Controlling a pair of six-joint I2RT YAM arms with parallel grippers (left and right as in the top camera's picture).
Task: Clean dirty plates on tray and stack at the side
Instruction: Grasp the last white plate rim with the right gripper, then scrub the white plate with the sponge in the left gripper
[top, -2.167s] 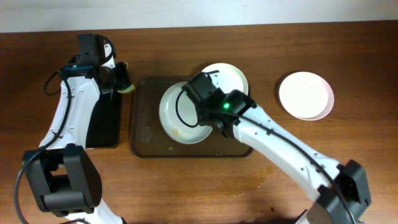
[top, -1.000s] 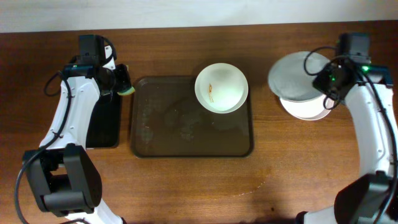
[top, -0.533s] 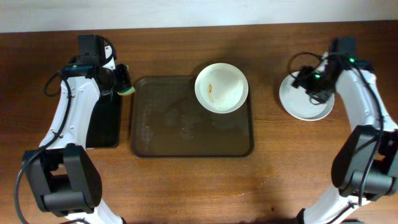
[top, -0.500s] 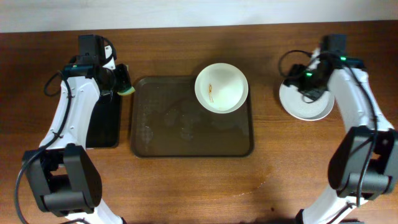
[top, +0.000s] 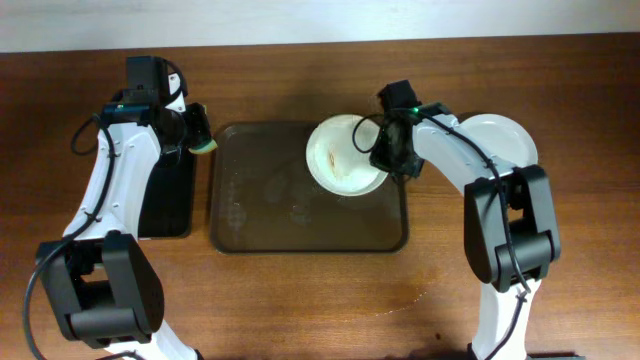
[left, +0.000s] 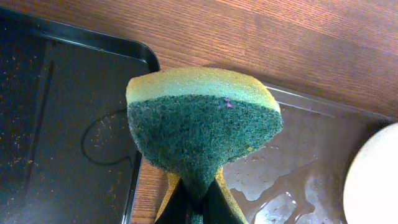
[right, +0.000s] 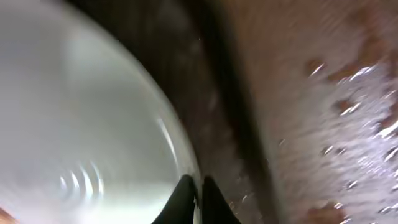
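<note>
Though smeared brown, plate (top: 335, 165) white, round.

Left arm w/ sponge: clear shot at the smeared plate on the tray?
Probably yes. Only bare tray lies between the sponge in the left tool and the plate; the right tool pushes its far right rim, leaving the face open.

Right wrist view blurred; plate (right: 81, 124) cut by edges.

left tool (left: 194, 202), right tool (right: 198, 194) clamped.
</note>
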